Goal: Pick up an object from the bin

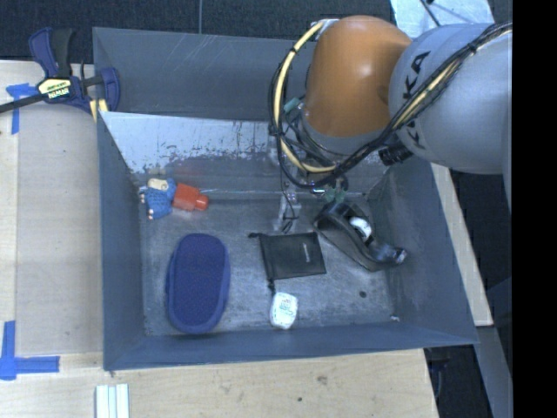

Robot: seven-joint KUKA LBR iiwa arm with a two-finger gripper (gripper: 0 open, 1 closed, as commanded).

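Note:
My gripper [287, 219] hangs below the orange wrist cover, its tips just above the far edge of a flat black square pouch [292, 255] lying mid-bin. Nothing shows between the fingers, and their spread is unclear. A black tool with a white patch [359, 236] lies to the right of the gripper. A small white crumpled item [284, 310] sits near the front wall, below the pouch.
A blue oval case [197, 281] lies at the front left. At the back left sits a small blue figure [158, 198] beside an orange-red block [190, 199]. The arm and its cables cover the back right of the bin.

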